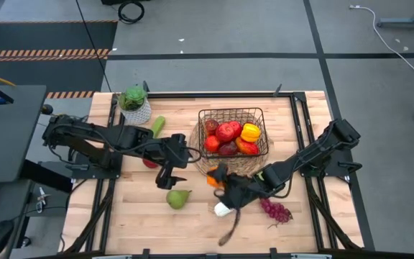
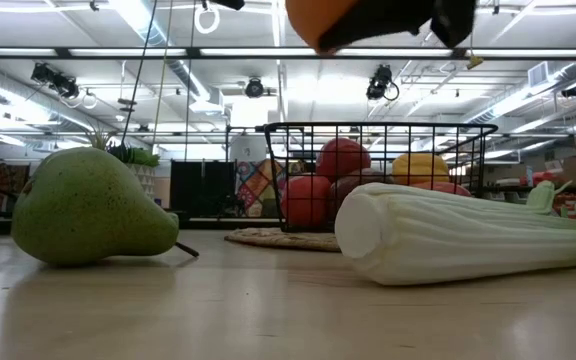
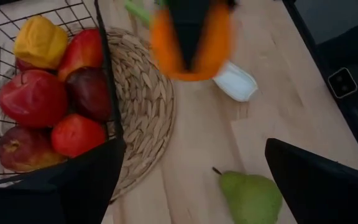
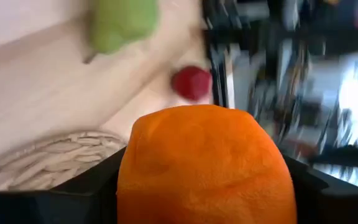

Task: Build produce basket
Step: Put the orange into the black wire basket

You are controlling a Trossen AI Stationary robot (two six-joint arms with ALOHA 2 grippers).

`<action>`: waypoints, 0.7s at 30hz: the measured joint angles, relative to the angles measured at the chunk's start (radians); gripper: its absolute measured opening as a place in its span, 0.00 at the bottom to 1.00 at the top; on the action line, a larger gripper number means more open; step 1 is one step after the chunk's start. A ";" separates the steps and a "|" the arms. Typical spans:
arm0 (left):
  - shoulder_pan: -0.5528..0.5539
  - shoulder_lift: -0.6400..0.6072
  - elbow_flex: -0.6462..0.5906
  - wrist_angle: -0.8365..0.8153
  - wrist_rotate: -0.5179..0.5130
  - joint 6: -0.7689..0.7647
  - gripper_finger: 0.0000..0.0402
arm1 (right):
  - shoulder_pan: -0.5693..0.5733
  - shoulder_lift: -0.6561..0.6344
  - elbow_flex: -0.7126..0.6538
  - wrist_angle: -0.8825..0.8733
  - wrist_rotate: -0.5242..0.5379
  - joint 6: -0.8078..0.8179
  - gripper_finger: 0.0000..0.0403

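The black wire basket point(image 1: 259, 115) stands on a round woven mat point(image 1: 201, 164) and holds red apples, a yellow pepper and a red-orange pepper. My right gripper point(image 1: 220, 181) is shut on an orange point(image 4: 204, 162) pepper, lifted near the mat's near edge. My left gripper point(image 1: 169, 175) is open and empty, high above the table, near a green pear point(image 1: 178, 198) that lies on its side on the table. A pale celery stalk point(image 2: 448, 235) lies on the table by my right gripper, with purple grapes point(image 1: 275, 211) to its right. A red apple point(image 1: 149, 162) shows partly under the left arm. My right gripper pinches the orange pepper between its two fingers, one on each of its opposite sides point(image 4: 129, 180). The fingers come from the table's right side. The orange pepper is lifted clear of the table, as the low view point(image 2: 318, 25) shows.
A potted green plant point(image 1: 134, 101) stands at the far left, with a pale-green piece point(image 1: 157, 126) beside it. Bare wood lies along the table's near edge. Black rails run down both sides of the table.
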 joint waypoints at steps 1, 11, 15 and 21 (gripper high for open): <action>-0.006 0.000 0.000 -0.003 0.000 -0.002 0.99 | -0.012 0.000 0.000 -0.011 0.031 0.050 0.69; -0.068 -0.028 0.000 -0.106 -0.066 -0.100 0.99 | -0.172 -0.022 0.000 -0.366 0.121 0.445 0.69; -0.104 -0.059 0.000 -0.120 -0.130 -0.126 0.99 | -0.266 -0.077 0.000 -0.433 0.055 0.568 0.69; -0.124 -0.070 0.000 -0.111 -0.175 -0.154 0.99 | -0.455 -0.179 0.000 -0.436 -0.198 0.782 0.69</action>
